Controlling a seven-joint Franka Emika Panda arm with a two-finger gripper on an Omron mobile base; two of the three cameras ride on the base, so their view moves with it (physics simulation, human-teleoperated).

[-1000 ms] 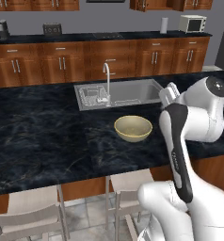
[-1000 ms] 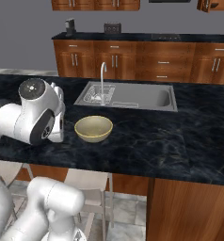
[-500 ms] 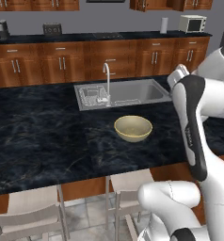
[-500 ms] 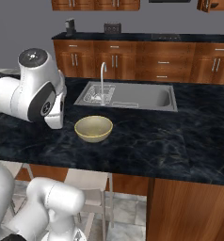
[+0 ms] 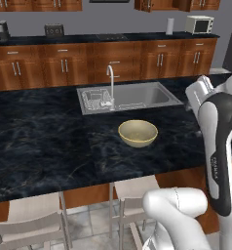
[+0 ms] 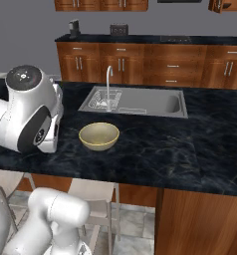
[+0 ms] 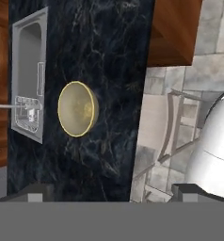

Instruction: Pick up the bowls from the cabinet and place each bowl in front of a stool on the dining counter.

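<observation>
The cream-beige bowl (image 5: 137, 133) (image 6: 98, 136) stands upright on the black marble dining counter (image 5: 49, 141), near its front edge and in line with a stool (image 5: 132, 188). In the hand view I look down on the bowl (image 7: 77, 109) at a slant. My gripper (image 7: 111, 196) is open, its fingertips (image 7: 38, 193) far apart with nothing between them. My hand (image 5: 200, 93) hangs to the right of the bowl, well clear of it. The dark brown bowl is out of view. Wall cupboards (image 5: 157, 5) run along the top edge.
A steel sink (image 5: 127, 96) with a tall faucet (image 5: 110, 80) is set into the counter behind the bowl. A second stool (image 5: 35, 217) stands to the left. The wall counter (image 5: 103, 38) carries a microwave (image 5: 199, 24) and a toaster (image 5: 53, 30).
My arm has swung up and to the right, away from the bowl. The bowl has stayed where it was on the counter.
</observation>
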